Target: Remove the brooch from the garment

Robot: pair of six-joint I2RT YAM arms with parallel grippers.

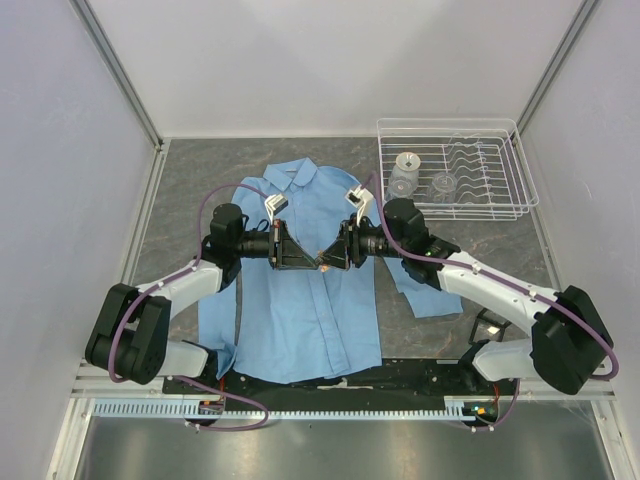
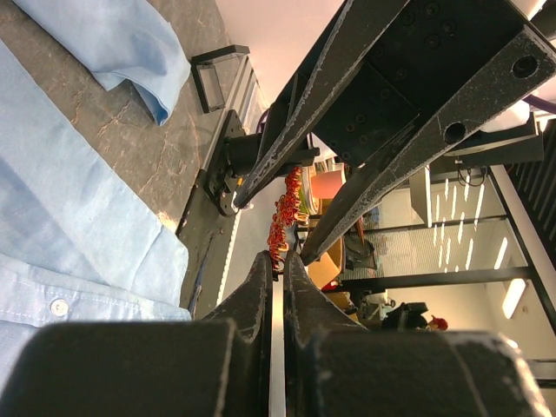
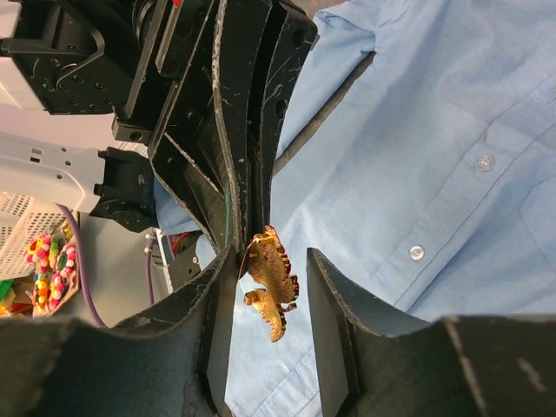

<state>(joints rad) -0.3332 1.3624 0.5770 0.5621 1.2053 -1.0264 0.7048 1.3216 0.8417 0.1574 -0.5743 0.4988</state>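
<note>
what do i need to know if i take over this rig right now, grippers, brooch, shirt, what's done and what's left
Left gripper: shut on the brooch, pinching its upper edge.
Right gripper: open, one jaw on each side of the brooch, with a gap on both sides.
Brooch: in the air between the two grippers, above the front of the shirt, which lies spread out flat.
Done: the brooch looks free of the cloth.
Left: probably close the right gripper on it, or carry it clear with the left, then set it down off the shirt.
</note>
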